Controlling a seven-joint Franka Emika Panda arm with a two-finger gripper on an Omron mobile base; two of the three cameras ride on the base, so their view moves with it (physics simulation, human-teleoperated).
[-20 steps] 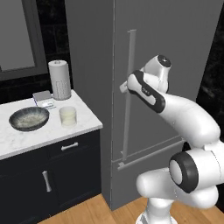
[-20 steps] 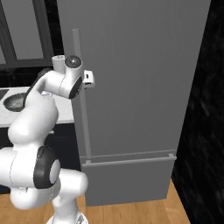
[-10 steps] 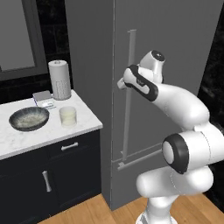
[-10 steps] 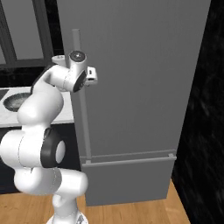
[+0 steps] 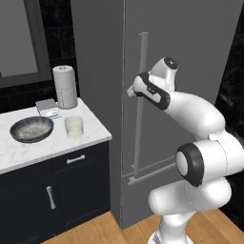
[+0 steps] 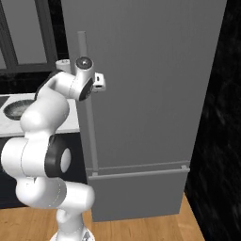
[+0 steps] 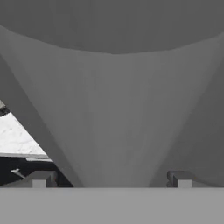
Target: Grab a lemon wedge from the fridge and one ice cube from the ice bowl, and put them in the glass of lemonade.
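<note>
A: Starting at the left of the left base view: the counter [image 5: 28,152] carries the ice bowl [image 5: 31,129], and just to its right stands the glass of lemonade [image 5: 74,127], apart from the bowl. Behind them is a paper towel roll [image 5: 65,86] with a small grey box [image 5: 47,106] beside it.

B: And moving right, the fridge [image 5: 190,43] is shut, door flush, so the lemon wedge isn't visible; I'd judge it's inside.

A: Then the handle [image 5: 140,95]. That long grey bar runs straight up and down the door, and that vertical axis is what the next move turns on.

B: The gripper [image 7: 111,177] is right up at it. In the hand view the bar [image 7: 113,118] rises dead ahead, between the two finger tips [image 7: 40,178], one on either side.

A: Jaws spread wide, nothing pinched. The bar looks to sit in the gap, but whether either tip touches it I can't tell.

B: From the right base view, the wrist [image 6: 87,82] is level with the upper stretch of the handle [image 6: 87,108], hand pointing into the door.

A: So the opening straddles the bar across its length. My read: the step in hand is opening the door, and closing squarely on that upright bar comes first.

B: The bowl and glass lie well off to the arm's left, waiting for later.
</note>
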